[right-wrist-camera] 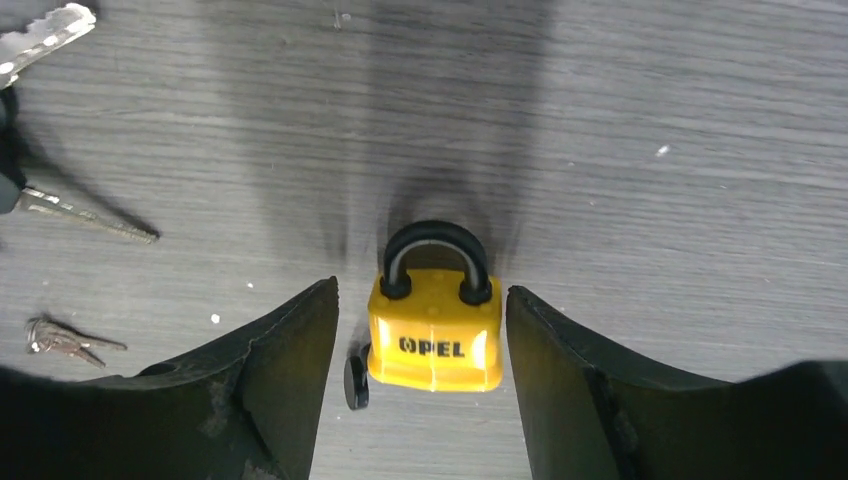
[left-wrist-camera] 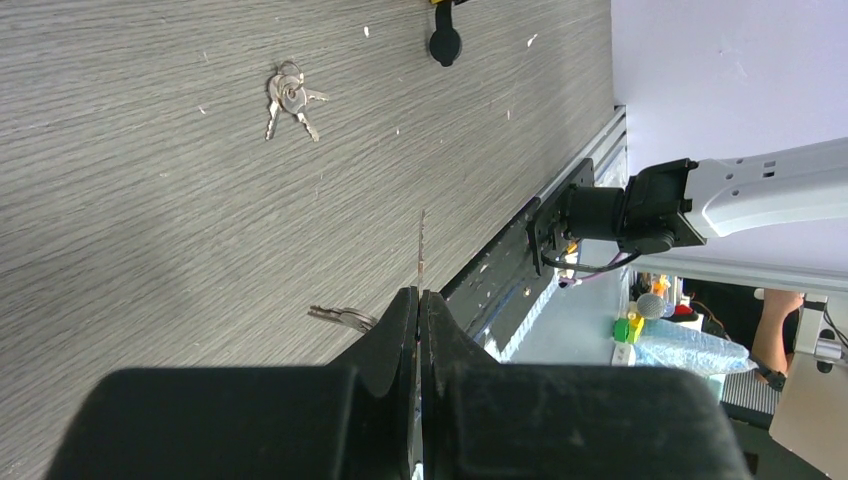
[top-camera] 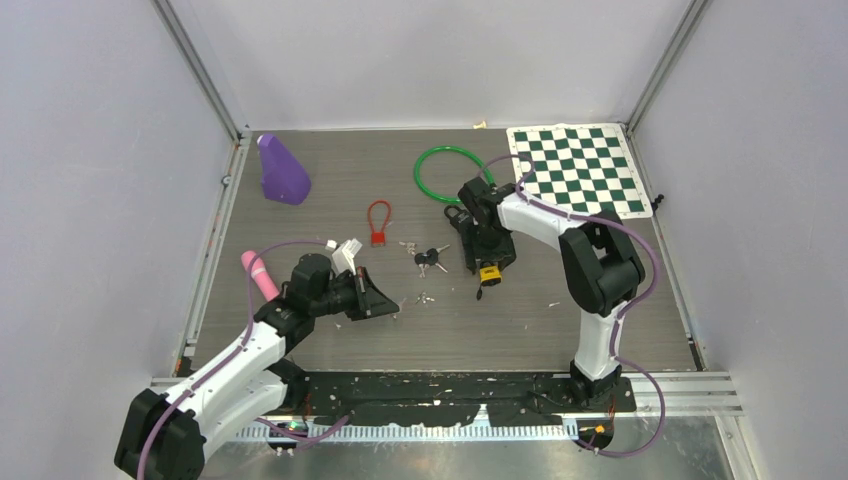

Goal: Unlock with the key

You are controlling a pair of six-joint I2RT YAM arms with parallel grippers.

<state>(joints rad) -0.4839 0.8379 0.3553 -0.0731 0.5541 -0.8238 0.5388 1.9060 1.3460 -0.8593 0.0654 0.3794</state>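
A yellow padlock (right-wrist-camera: 435,340) with a black shackle lies flat on the grey table; it shows in the top view (top-camera: 489,272) under the right wrist. My right gripper (right-wrist-camera: 421,288) is open and straddles it, with a gap between each finger and the lock body. A small black cap (right-wrist-camera: 356,380) hangs at the lock's left side. My left gripper (left-wrist-camera: 419,292) is shut on a thin silver key (left-wrist-camera: 421,245), whose blade sticks out past the fingertips. A second key (left-wrist-camera: 340,318) lies on the table beyond the left finger. In the top view the left gripper (top-camera: 385,300) is left of the padlock.
A loose bunch of silver keys (top-camera: 426,297) lies between the grippers, and black-headed keys (top-camera: 430,257) lie just behind. Farther back are a red cable lock (top-camera: 378,222), a green ring (top-camera: 450,172), a purple cone (top-camera: 282,170), a pink tube (top-camera: 259,273) and a checkerboard (top-camera: 578,168).
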